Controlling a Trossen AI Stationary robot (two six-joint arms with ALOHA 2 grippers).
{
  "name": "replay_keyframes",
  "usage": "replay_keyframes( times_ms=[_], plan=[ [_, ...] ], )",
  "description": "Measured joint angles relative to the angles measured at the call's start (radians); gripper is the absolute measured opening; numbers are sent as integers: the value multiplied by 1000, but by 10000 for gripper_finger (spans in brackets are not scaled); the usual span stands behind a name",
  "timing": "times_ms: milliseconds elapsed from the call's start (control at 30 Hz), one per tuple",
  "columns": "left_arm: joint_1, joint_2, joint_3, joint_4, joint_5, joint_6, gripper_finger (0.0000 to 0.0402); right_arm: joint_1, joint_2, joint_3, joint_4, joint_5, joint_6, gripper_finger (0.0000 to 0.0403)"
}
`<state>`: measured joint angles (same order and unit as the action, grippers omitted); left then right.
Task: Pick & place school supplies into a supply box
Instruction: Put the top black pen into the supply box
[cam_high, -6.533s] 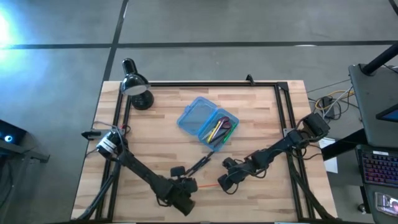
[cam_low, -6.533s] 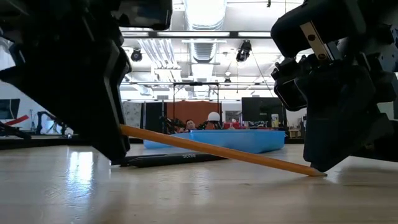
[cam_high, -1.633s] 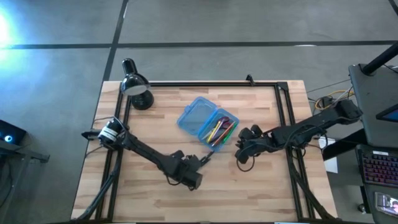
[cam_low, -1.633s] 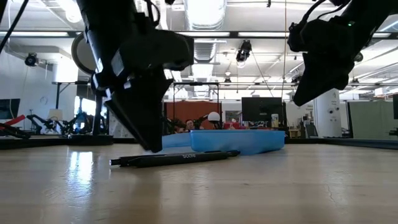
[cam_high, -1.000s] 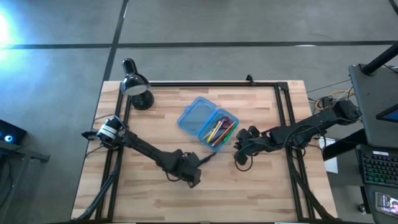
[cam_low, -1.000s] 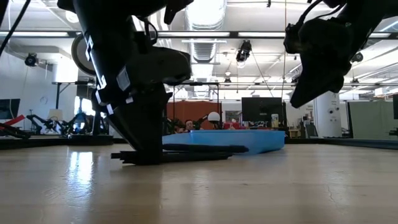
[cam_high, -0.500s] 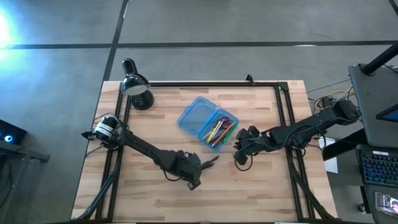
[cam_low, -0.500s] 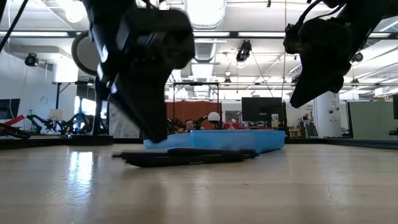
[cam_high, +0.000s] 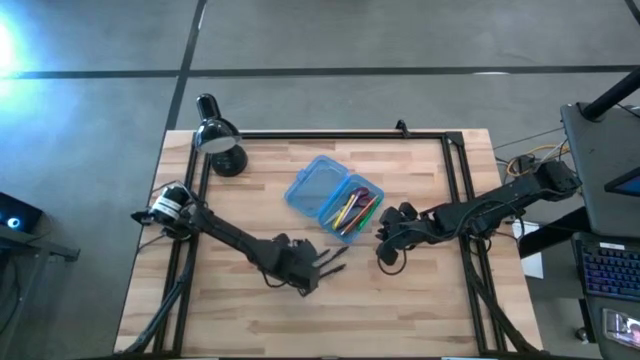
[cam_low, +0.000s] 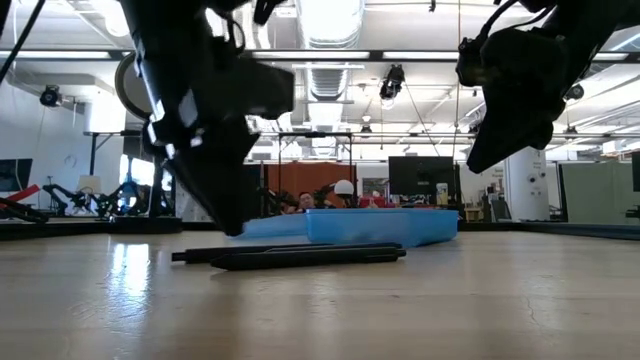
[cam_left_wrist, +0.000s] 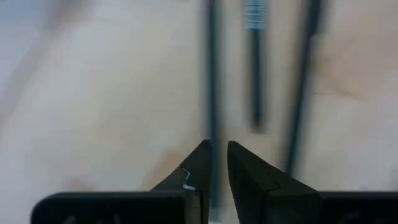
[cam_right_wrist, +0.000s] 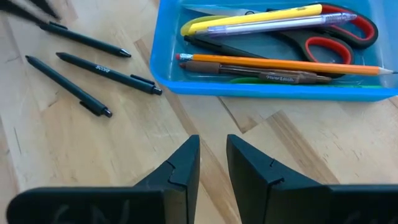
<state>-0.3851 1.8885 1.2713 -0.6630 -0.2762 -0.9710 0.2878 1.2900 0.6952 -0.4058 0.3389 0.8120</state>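
**Three black pens lying loose, box already holding the rest**

L hand (cam_high: 310, 272) is sitting low over the desk (cam_high: 420, 300) near the front-centre, and its fingers (cam_left_wrist: 196, 168) are showing only a thin gap between the tips. The L wrist view is blurring heavily: one black pen (cam_left_wrist: 212, 93) is running into that gap, but whether the tips are pinching it is hard to make out. Two more black pens (cam_left_wrist: 254, 68) are lying just beside it, their far ends cut off by the picture edge.

R hand (cam_high: 385, 245) is hovering towards the desk's right side, just beside the supply box (cam_high: 333, 197), with its tips nearly together & nothing between them.

The supply box is lying open at the desk's centre, lid flat towards the back-left. The R wrist view is showing a yellow pen (cam_right_wrist: 249, 17), a pale purple pen (cam_right_wrist: 280, 23), an orange pencil (cam_right_wrist: 280, 65) & red-handled scissors (cam_right_wrist: 339, 31) inside; a green item underneath is mostly hidden.

In the low view the box's contents are hidden behind its blue wall (cam_low: 380, 226).

The desk is pale wood planks w/ a black frame; a black lamp (cam_high: 218, 137) is standing at the back-left corner. Behind: a workshop w/ ceiling lights, monitors, and people too small to make out.
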Motion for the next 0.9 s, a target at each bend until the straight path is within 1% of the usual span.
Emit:
replay_keyframes(
  times_ms=[67, 167, 267, 333, 433, 500, 733, 900],
  plan=[
    [8, 0, 0, -73, -16, -36, 35, 0, 0, 0, 0, 0, 0, 73],
    [30, 0, -6, -134, 4, -76, 42, 0, 0, 0, 0, 0, 0, 73],
    [46, 0, -13, -112, 53, -79, 64, 0, 0, 0, 0, 0, 0, 73],
    [48, 0, -13, -68, 83, -71, 83, 0, 0, 0, 0, 0, 0, 73],
    [46, 0, -13, 8, 113, -44, 108, 0, 0, 0, 0, 0, 0, 73],
    [39, 0, -13, 31, 118, -12, 118, 0, 0, 0, 0, 0, 0, 73],
    [37, -3, -18, 24, 118, 28, 124, 0, 0, 0, 0, 0, 0, 73],
    [36, -12, -3, 28, 87, 91, 124, 0, 0, 0, 0, 0, 0, 73]
  ],
)
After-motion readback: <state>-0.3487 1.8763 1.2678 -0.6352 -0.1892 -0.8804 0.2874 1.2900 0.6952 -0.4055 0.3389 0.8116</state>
